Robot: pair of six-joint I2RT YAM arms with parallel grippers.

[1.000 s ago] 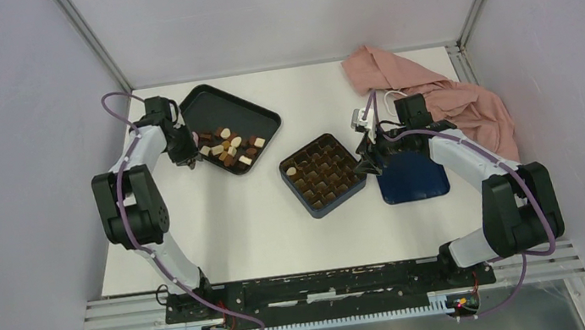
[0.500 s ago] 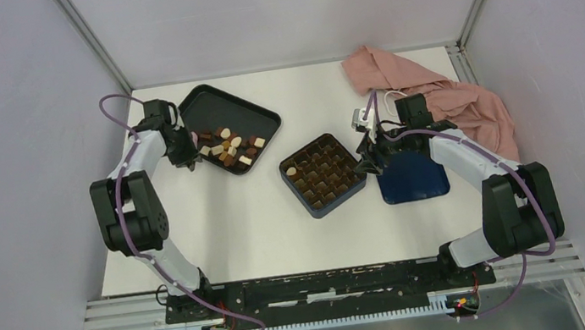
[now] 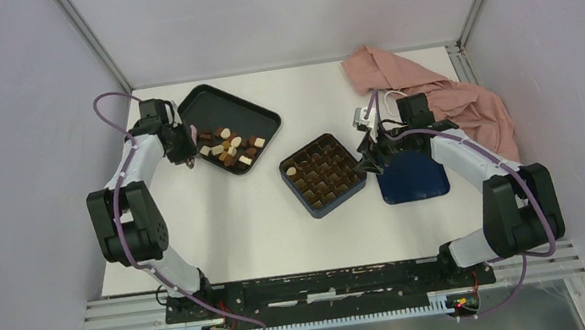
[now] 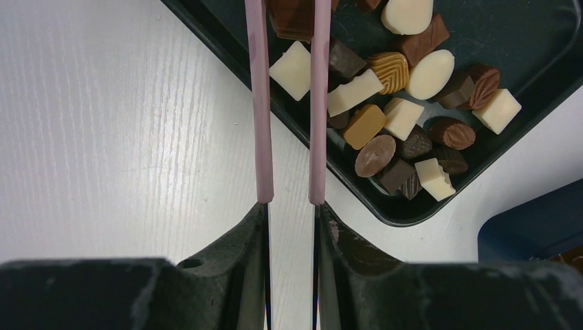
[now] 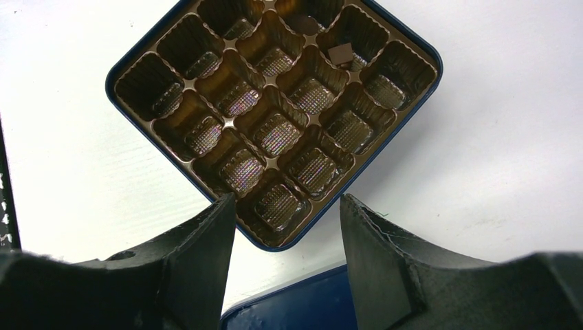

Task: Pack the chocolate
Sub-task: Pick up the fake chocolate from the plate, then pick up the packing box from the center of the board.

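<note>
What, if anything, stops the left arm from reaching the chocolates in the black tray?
Probably nothing, so yes. The left gripper sits at the tray's rim, its fingers stretching over the loose chocolates, and no other thing lies across them.

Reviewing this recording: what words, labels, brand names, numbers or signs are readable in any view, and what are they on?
None can be read.
The black rectangular plastic tray, the small brown, tan and cream chocolate pieces, the dark blue square box with a brown grid insert, the flat dark blue lid and the crumpled pink cloth show no lettering.
Ridges on some chocolates are pattern only.
</note>
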